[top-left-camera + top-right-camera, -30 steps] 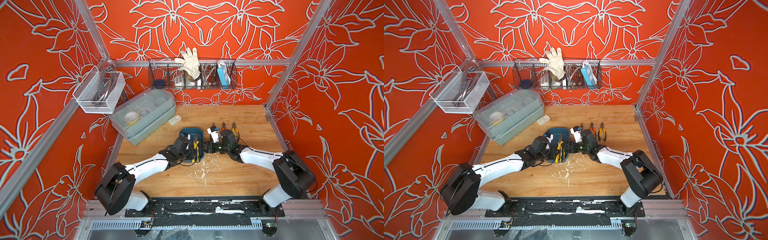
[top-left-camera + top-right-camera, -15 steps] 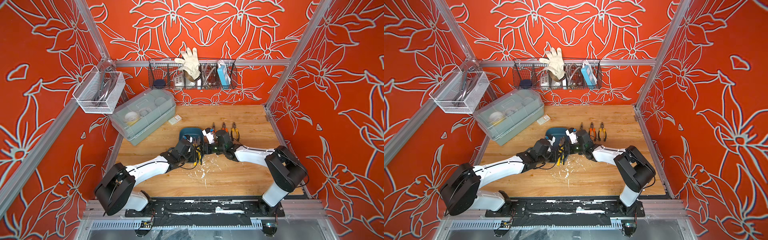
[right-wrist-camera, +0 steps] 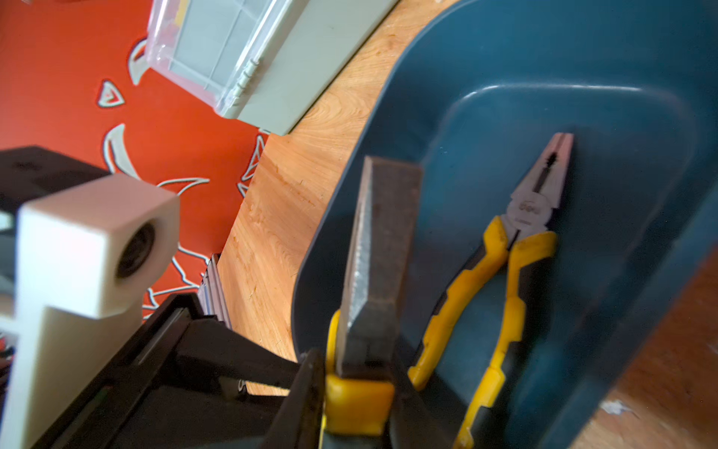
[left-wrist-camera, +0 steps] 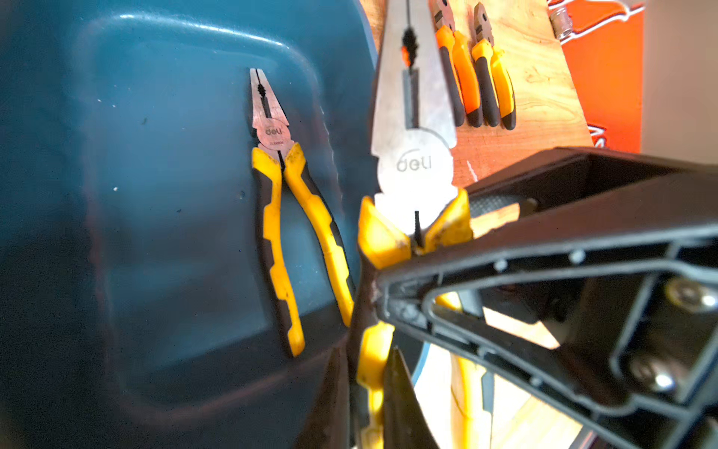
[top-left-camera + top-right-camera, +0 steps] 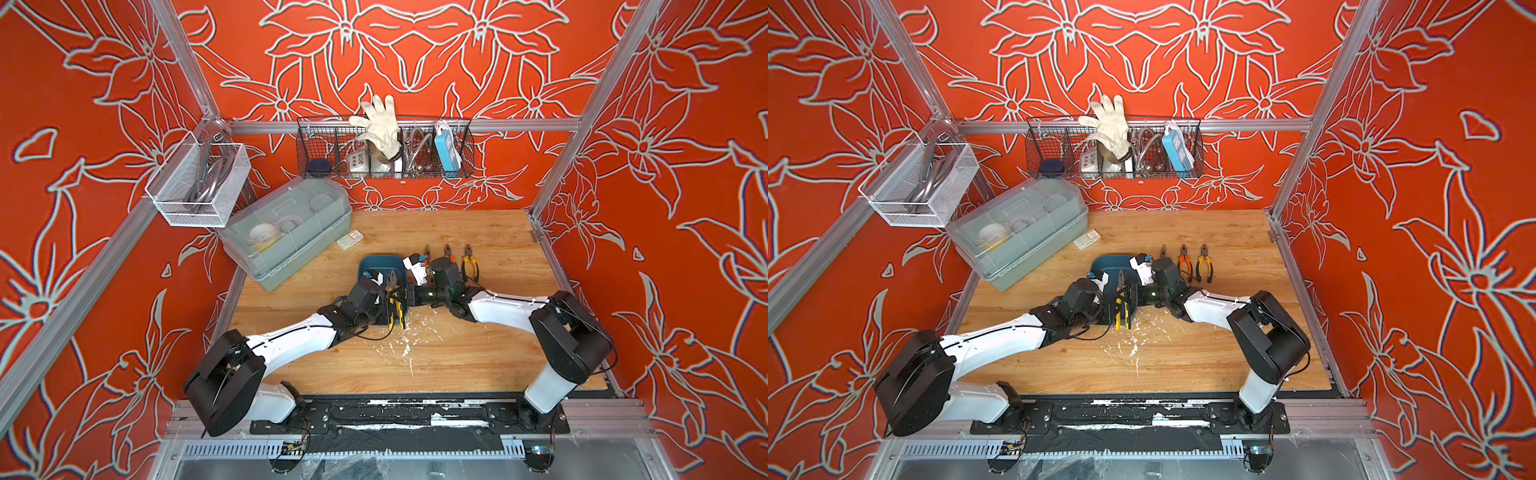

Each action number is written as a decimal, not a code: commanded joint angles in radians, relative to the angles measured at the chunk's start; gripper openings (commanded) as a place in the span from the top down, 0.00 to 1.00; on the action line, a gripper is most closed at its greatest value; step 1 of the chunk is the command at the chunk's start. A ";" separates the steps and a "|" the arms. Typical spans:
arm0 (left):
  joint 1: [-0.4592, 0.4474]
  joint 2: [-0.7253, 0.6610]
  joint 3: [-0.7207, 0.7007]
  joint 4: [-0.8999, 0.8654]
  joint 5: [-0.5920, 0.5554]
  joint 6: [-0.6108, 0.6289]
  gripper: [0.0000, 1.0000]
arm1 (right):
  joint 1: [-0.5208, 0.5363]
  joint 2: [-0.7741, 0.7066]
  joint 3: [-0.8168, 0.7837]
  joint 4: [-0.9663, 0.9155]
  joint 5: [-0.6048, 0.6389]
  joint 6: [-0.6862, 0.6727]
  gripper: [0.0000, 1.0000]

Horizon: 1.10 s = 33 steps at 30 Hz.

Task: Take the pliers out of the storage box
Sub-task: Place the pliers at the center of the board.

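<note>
While three pliers (image 5: 1185,266) already lie in a row on the surface (image 5: 478,353) beside the storage box (image 5: 376,262), I see both my left hand (image 5: 384,305) and right hand (image 5: 406,296) clenched on a fourth pair (image 4: 413,163) above it; a fifth pair (image 4: 277,217) lies inside, so I judge two left to set down.

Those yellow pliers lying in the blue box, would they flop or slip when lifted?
Probably stiff but hinged: the pliers lie with handles splayed, so they may swing. The solid metal head suggests weight toward that end. The rubbery-looking grips likely resist slipping.
</note>
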<state>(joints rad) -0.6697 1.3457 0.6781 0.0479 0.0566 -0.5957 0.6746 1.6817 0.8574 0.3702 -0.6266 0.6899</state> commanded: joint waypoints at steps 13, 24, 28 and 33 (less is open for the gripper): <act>-0.004 -0.143 -0.044 0.033 -0.166 -0.034 0.48 | 0.014 0.008 -0.004 -0.019 0.029 -0.045 1.00; 0.053 -0.240 -0.108 -0.003 -0.289 -0.125 0.35 | 0.013 -0.052 -0.027 -0.004 0.008 -0.046 1.00; 0.068 -0.226 -0.107 -0.008 -0.287 -0.138 0.35 | -0.002 -0.127 -0.015 -0.115 0.053 -0.100 1.00; 0.067 -0.241 -0.116 0.005 -0.282 -0.127 0.35 | -0.065 -0.283 -0.007 -0.310 0.201 -0.187 1.00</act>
<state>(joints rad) -0.6037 1.1183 0.5728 0.0460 -0.2157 -0.7223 0.6445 1.5002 0.8368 0.1570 -0.5400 0.5838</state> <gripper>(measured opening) 0.654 0.200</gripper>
